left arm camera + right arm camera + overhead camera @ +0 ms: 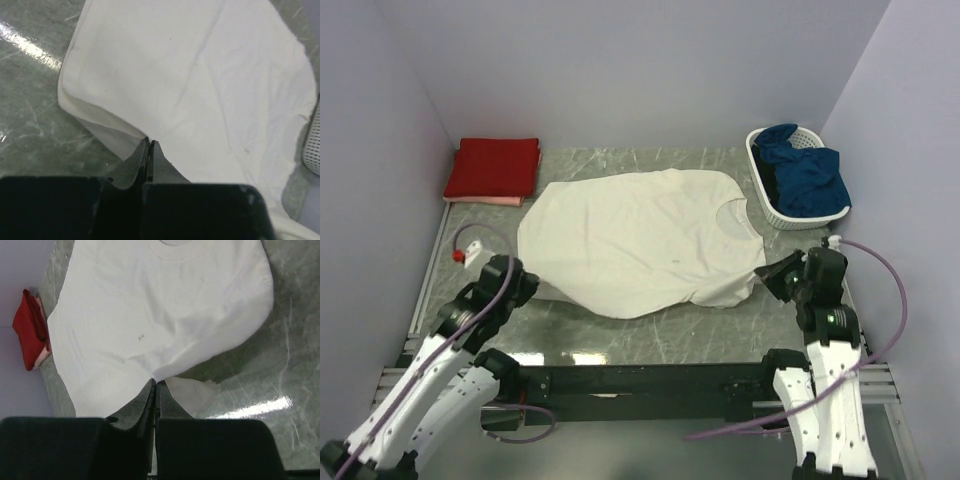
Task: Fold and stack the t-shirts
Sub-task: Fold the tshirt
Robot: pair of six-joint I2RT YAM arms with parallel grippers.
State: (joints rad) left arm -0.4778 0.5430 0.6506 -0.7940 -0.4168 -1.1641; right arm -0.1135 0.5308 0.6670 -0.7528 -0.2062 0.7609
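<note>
A large cream t-shirt [640, 238] lies spread on the grey marble table, collar toward the right. My left gripper [527, 287] is shut on its near left hem [125, 131]. My right gripper [770, 274] is shut on its near right edge by the sleeve [165, 367], and the cloth is lifted there. The cream shirt fills the left wrist view [200, 80] and the right wrist view [160, 315]. A folded red t-shirt [492, 167] lies on a folded pale pink t-shirt [485, 200] at the far left corner, also in the right wrist view [30, 330].
A white slatted plastic basket [770, 205] holding blue cloth [805, 175] stands at the far right, close to the shirt's collar. Pale walls enclose the table on the left, back and right. Bare table [650, 335] runs between the shirt and the arm bases.
</note>
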